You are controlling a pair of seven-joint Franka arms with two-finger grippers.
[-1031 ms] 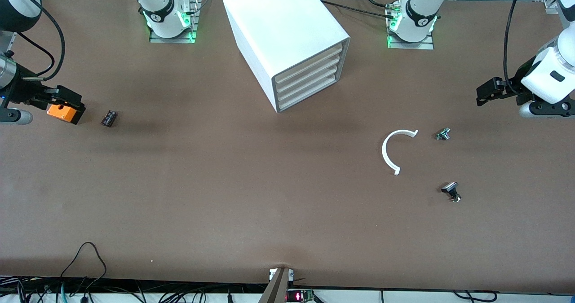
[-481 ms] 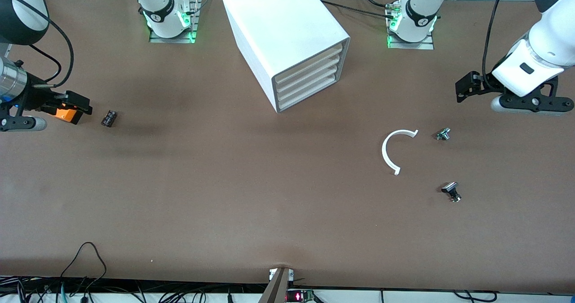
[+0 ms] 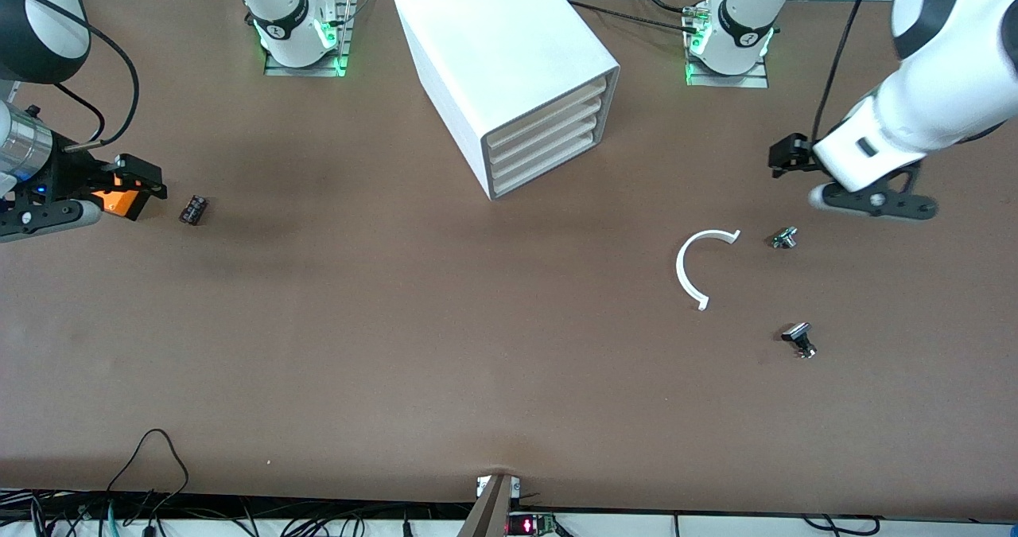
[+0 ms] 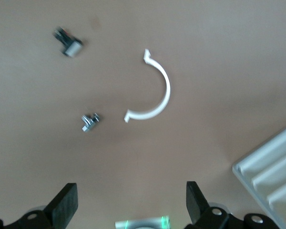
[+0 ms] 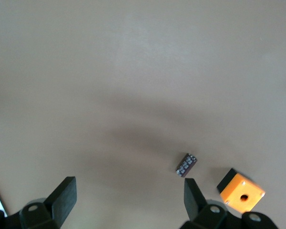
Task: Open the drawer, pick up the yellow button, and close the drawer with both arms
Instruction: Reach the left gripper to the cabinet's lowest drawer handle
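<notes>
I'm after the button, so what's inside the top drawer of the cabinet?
Cannot tell: the drawer is shut, like the three below it in the cabinet. Only its white front edge shows, and no button is visible anywhere.

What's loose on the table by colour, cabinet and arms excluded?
Orange: 1, box with a hole
White: 1, curved strip
Black-and-silver: 2, small parts
Dark: 1, small block
Total: 5
</notes>
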